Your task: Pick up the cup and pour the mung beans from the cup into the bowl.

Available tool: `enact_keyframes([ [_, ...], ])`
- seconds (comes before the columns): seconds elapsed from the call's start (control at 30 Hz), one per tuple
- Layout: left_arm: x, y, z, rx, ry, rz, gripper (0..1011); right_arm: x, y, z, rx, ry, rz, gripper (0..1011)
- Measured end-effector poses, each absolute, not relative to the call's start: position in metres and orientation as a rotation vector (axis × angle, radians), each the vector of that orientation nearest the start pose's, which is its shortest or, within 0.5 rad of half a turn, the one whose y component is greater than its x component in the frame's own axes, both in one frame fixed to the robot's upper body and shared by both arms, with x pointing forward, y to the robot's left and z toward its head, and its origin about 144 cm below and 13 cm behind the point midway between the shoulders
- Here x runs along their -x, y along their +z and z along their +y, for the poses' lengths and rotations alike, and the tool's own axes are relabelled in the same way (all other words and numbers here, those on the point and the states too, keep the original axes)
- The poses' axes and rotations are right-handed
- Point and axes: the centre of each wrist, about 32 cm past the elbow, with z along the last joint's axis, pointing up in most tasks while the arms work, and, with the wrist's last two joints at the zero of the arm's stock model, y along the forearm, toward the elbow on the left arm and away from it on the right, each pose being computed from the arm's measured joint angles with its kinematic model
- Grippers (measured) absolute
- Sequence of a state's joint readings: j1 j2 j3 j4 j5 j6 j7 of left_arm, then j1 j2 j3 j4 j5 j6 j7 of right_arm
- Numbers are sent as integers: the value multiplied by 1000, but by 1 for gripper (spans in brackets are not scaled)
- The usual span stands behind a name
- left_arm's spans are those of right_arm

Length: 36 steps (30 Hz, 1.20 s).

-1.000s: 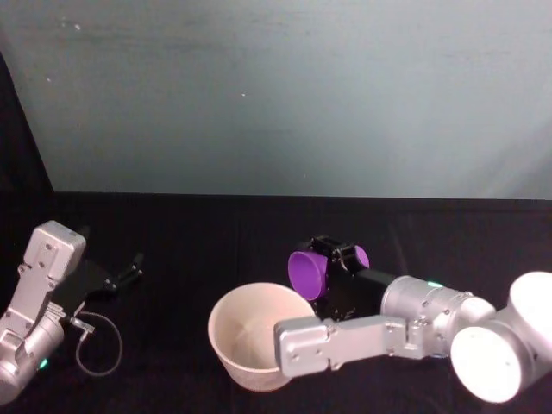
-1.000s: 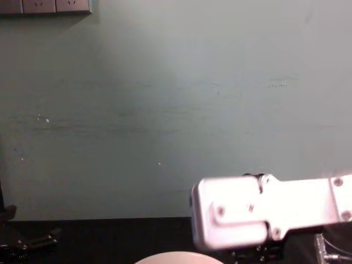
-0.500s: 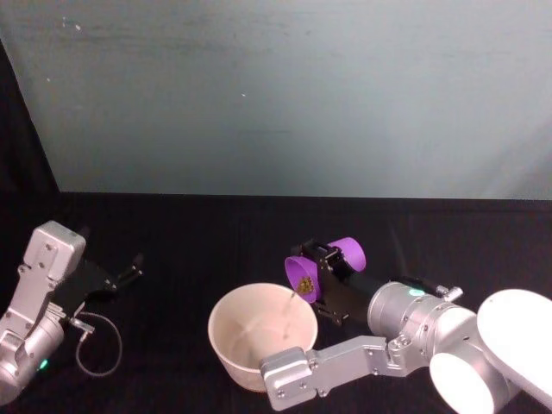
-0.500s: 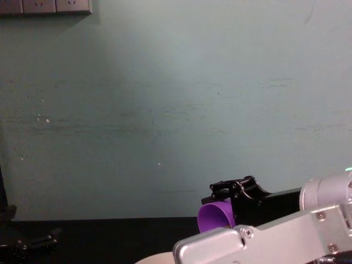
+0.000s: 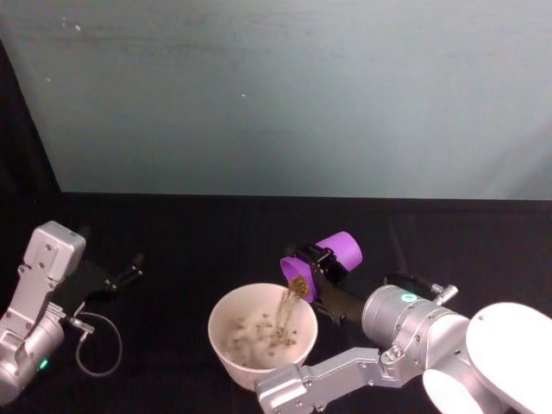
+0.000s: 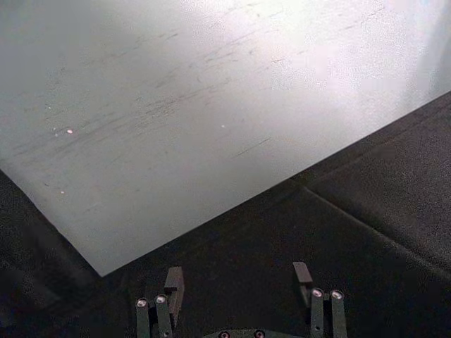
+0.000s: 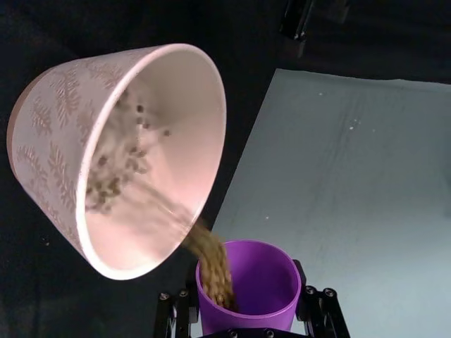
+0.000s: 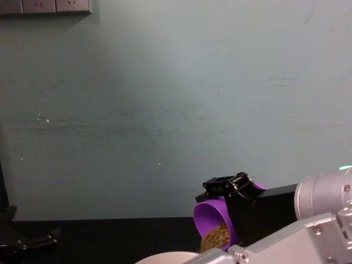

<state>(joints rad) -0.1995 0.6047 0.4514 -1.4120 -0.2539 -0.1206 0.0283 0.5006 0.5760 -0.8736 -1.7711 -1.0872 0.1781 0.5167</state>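
Now the cup (image 5: 338,249) hangs tilted, mouth down, just above the far right rim of the bowl (image 5: 221,321), with mung beans (image 5: 294,290) streaming into it. We judge the cup light, stiff and rather slick, so the right gripper (image 5: 316,261), jaws closed across its side walls, grips well there, firm without squeezing. Our left gripper (image 6: 239,273) rests parked at the left of the counter (image 5: 190,233), jaws apart and empty.

One purple cup (image 5: 341,248), one white bowl (image 5: 226,347) below the right claw (image 5: 316,260), two claws including the left claw (image 6: 238,279), one stream of mung beans (image 5: 296,290), individually uncountable.
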Motion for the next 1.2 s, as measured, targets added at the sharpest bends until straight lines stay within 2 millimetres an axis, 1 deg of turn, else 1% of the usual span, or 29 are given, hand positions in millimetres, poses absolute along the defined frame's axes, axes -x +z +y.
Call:
enact_keyframes([
  [0.7,-489,1140,310,-304,1248,-285,1003,-467,1245,-139,1188,-341,-1575,739],
  [0.97,-489,1140,310,-304,1248,-285,1003,-459,1241,-130,1238,-297,-1706,739],
  [1.03,-489,1140,310,-304,1248,-285,1003,-455,1238,-128,1267,-282,-1772,739],
  [1.2,-489,1140,310,-304,1248,-285,1003,-451,1234,-126,1304,-263,-1847,739],
])
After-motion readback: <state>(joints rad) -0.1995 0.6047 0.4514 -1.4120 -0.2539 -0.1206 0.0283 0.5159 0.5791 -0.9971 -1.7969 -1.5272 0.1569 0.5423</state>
